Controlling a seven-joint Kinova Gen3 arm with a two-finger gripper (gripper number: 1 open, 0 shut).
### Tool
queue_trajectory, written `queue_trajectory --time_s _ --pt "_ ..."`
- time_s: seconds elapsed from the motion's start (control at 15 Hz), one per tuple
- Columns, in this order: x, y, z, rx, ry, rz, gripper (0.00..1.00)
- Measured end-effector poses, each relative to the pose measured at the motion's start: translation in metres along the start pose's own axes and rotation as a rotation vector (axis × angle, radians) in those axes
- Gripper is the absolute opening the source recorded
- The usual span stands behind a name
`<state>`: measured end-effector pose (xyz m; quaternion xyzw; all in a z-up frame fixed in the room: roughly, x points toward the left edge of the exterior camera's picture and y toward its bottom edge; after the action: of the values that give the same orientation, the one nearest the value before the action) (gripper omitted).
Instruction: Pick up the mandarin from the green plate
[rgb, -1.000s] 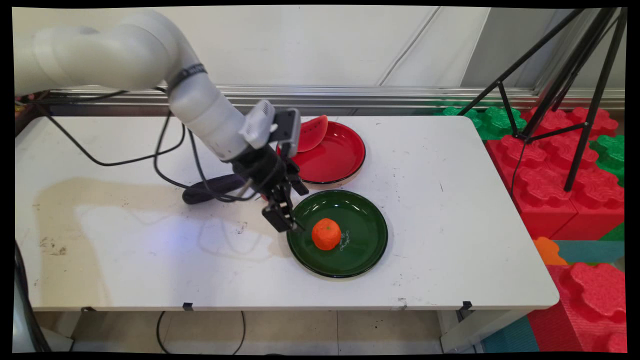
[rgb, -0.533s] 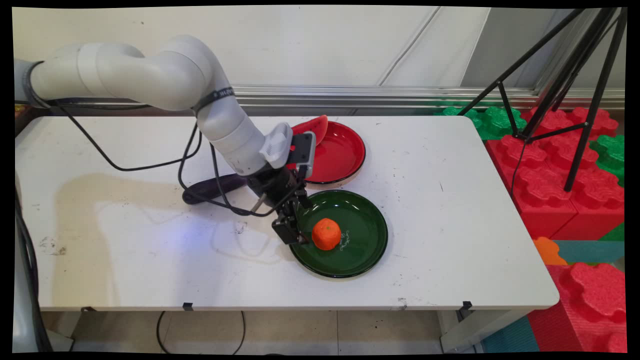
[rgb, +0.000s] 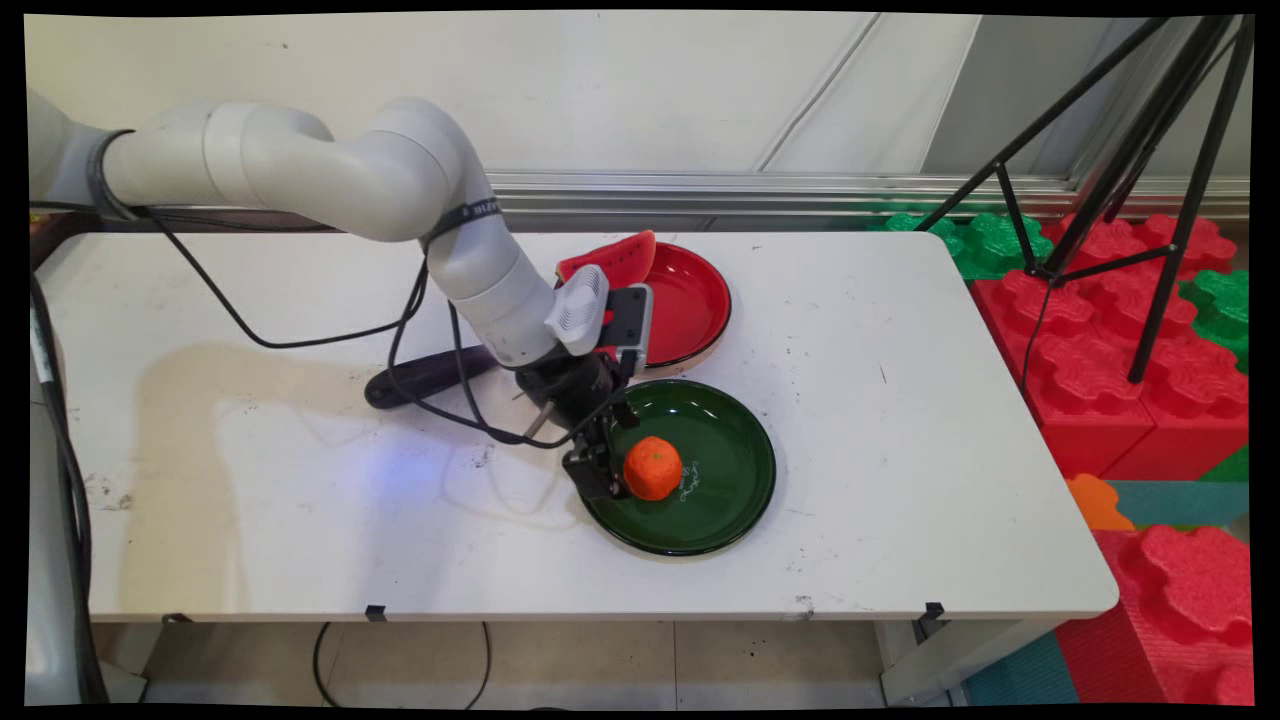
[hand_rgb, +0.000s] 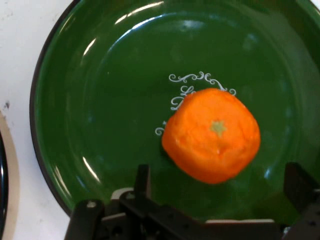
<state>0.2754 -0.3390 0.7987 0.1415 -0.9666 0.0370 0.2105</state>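
Over the green plate (rgb: 720, 520), at its left part: black gripper (rgb: 610, 472) hanging low, just beside the orange (rgb: 652, 468), on its left as seen in the main view. Fingers (hand_rgb: 298, 186) standing apart, one on each side of the fruit's near end in the hand view, not closing on it; whether a pad is touching the peel, not possible to say. Orange sitting near the middle of the plate, upright, its small pale stem mark (hand_rgb: 218, 127) facing up toward the hand camera, partly covering a white scroll ornament (hand_rgb: 192, 85) printed on the plate's floor.

Behind the green plate, nearly touching it: red plate (rgb: 690, 310), carrying a watermelon slice (rgb: 610, 265) leaning on its far left rim, partly hidden by the wrist. To the left of both plates, lying flat on the white table (rgb: 900, 400): a dark purple elongated thing (rgb: 425, 375), possibly an eggplant, partly crossed by the arm's black cables (rgb: 300, 335).

Past the table's right edge: red and green foam blocks (rgb: 1100, 330), with a black tripod (rgb: 1140, 180) standing among them.
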Motion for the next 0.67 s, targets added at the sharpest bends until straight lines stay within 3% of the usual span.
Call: queue_trajectory --time_s 0.67 --pt "0.010 -0.003 0.015 0.000 0.016 0.020 1.00"
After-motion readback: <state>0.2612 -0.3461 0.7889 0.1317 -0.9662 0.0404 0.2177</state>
